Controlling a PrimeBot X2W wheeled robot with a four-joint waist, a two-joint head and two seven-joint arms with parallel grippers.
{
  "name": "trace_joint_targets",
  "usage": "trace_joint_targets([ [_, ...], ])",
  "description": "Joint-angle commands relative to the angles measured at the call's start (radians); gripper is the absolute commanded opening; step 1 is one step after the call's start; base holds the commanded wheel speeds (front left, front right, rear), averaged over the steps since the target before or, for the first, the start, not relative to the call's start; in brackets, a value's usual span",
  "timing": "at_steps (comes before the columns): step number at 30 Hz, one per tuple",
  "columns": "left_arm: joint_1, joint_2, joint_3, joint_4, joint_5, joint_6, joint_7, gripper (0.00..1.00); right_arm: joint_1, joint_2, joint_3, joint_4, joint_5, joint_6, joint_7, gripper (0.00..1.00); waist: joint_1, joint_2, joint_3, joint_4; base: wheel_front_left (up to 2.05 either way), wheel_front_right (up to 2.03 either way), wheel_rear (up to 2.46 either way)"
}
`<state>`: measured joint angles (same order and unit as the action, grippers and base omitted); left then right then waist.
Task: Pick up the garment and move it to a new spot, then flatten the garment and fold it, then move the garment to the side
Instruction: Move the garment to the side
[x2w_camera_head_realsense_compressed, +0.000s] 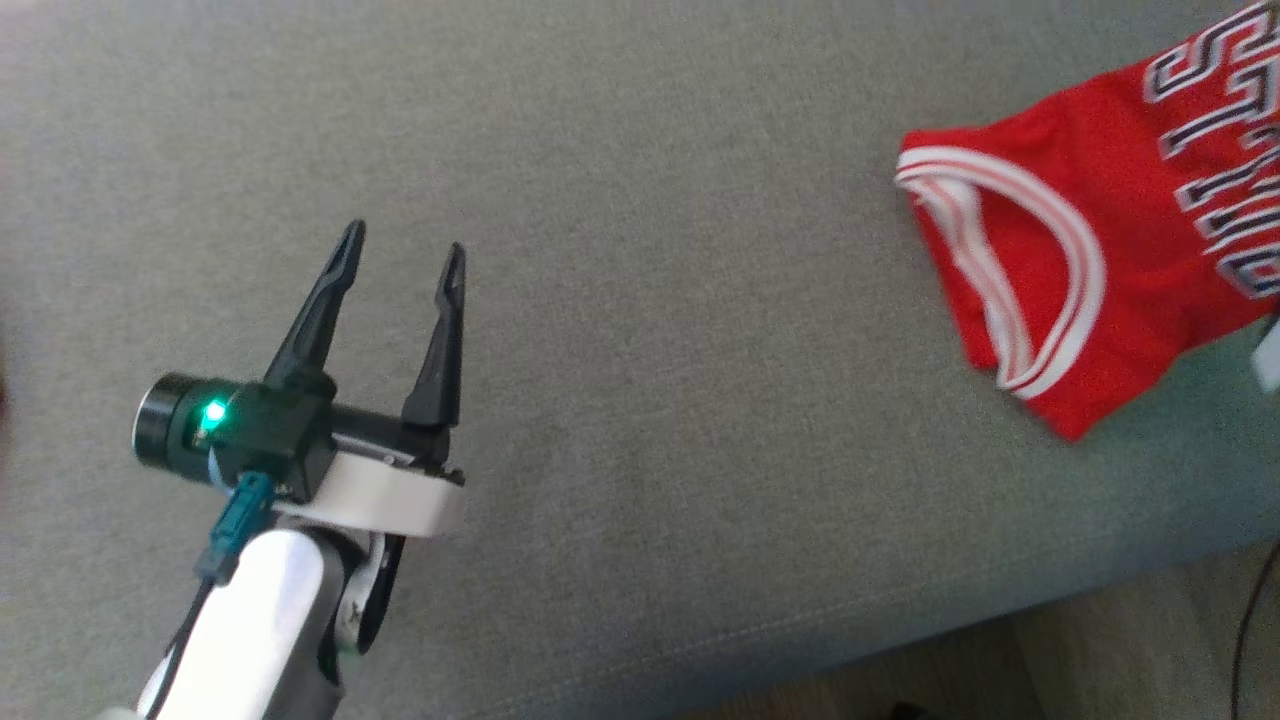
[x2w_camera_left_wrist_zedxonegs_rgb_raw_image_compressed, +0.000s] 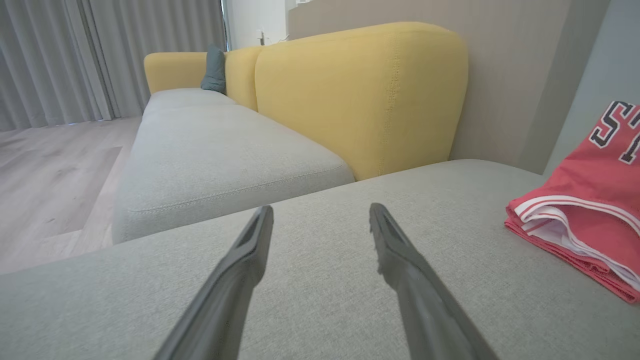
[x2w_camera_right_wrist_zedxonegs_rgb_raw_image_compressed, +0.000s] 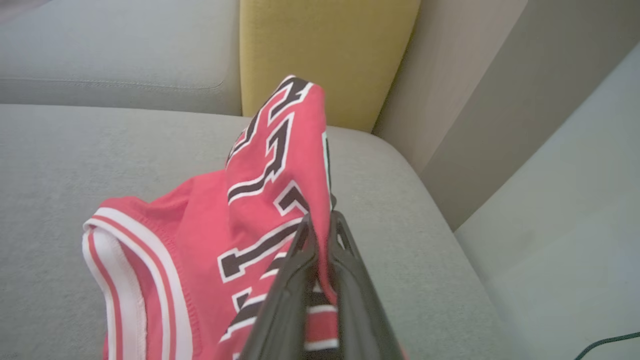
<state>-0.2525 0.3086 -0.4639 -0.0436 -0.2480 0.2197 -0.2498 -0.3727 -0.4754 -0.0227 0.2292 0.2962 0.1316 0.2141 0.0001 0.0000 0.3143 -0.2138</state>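
The jersey (x2w_camera_head_realsense_compressed: 1100, 160) bears big black block letters edged in white. An "S" and a "T" can be read in the left wrist view; the rest of the word runs out of frame or is lost in folds. The cloth is red, with a wide band of white and red stripes round one curved opening, which faces left. In the left wrist view the jersey (x2w_camera_left_wrist_zedxonegs_rgb_raw_image_compressed: 590, 170) lies in stacked layers with a white lining showing at the edge. It sits at the far right of the grey seat (x2w_camera_head_realsense_compressed: 700, 400), its left part resting on the cloth. In the right wrist view the lettered part of the jersey (x2w_camera_right_wrist_zedxonegs_rgb_raw_image_compressed: 210, 220) is bunched up into a raised ridge.

The right pincer (x2w_camera_right_wrist_zedxonegs_rgb_raw_image_compressed: 320, 217) is clamped almost fully together on a fold of that lettered part, with red cloth squeezed between its two dark fingers.

The left pincer (x2w_camera_head_realsense_compressed: 402, 245) is at the near left, well apart from the jersey, spread wide with nothing in it. In its own view the left pincer (x2w_camera_left_wrist_zedxonegs_rgb_raw_image_compressed: 321, 209) is just above the bare seat.

Beyond the seat stands a yellow backrest (x2w_camera_left_wrist_zedxonegs_rgb_raw_image_compressed: 360, 95). A grey-blue cushion (x2w_camera_left_wrist_zedxonegs_rgb_raw_image_compressed: 215, 70) leans on it farther left. Pale curtains (x2w_camera_left_wrist_zedxonegs_rgb_raw_image_compressed: 75, 60) hang over a wood floor (x2w_camera_left_wrist_zedxonegs_rgb_raw_image_compressed: 50, 165). A dark cable (x2w_camera_right_wrist_zedxonegs_rgb_raw_image_compressed: 605, 345) lies at the right.
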Motion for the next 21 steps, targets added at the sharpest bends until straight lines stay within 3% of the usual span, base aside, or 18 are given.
trace_joint_targets([
  [1, -0.058, 0.015, 0.031, -0.039, 0.013, -0.005, -0.012, 1.00, -0.041, -0.041, -0.024, -0.028, -0.007, -0.001, 0.004, 0.00, -0.0001, 0.0000, 0.036, -0.019, 0.00, 0.00, 0.00],
  [9, -0.138, 0.021, 0.007, -0.061, 0.044, -0.027, -0.003, 1.00, -0.095, -0.048, -0.157, 0.016, -0.033, -0.001, 0.001, 0.00, -0.0001, 0.0000, 0.129, -0.022, 0.00, 0.00, 0.00],
  [21, -0.241, 0.011, -0.024, -0.068, 0.066, -0.060, 0.002, 1.00, -0.149, 0.029, -0.268, 0.102, -0.156, -0.001, -0.012, 0.00, -0.0001, 0.0000, 0.255, 0.000, 0.00, 0.00, 0.00],
])
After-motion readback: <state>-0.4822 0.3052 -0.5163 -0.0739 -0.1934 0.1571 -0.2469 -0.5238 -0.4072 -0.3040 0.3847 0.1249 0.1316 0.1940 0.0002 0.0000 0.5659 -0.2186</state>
